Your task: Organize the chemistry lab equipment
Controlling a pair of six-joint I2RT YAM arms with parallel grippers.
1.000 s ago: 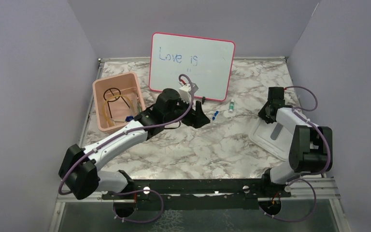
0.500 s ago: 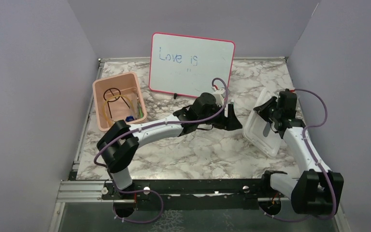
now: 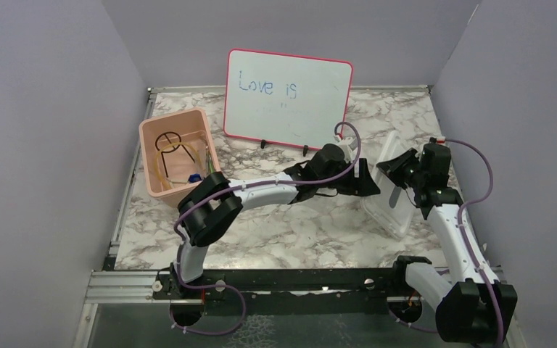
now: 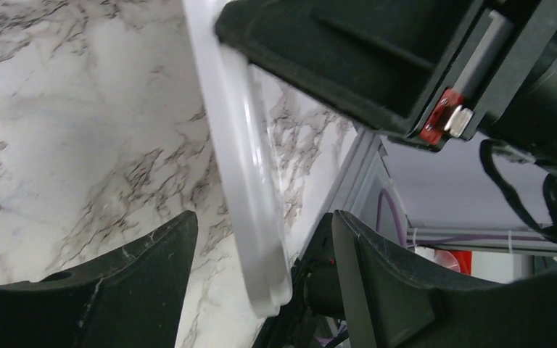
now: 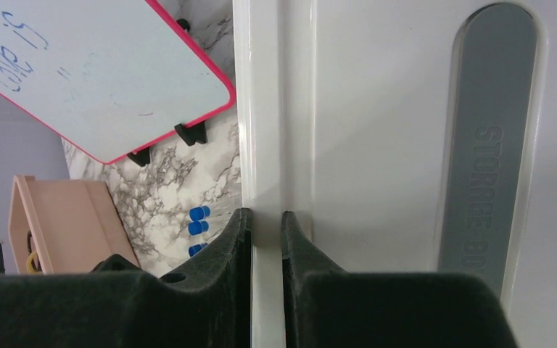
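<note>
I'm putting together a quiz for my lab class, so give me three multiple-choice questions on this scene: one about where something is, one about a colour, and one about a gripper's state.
1. Where does the pink bin stand?
A) on the left side of the table
B) on the right side
C) at the near edge by the arm bases

2. What colour is the writing on the whiteboard?
A) green
B) blue
C) black

3. What is the right gripper doing?
A) hanging open
B) shut on a tube
C) shut on the white lid

Answers:
1 A: in the top view the bin sits at the left, beside the whiteboard.
2 B: the words "Love is" are blue.
3 C: in the right wrist view its fingers pinch the lid's rim.
</note>
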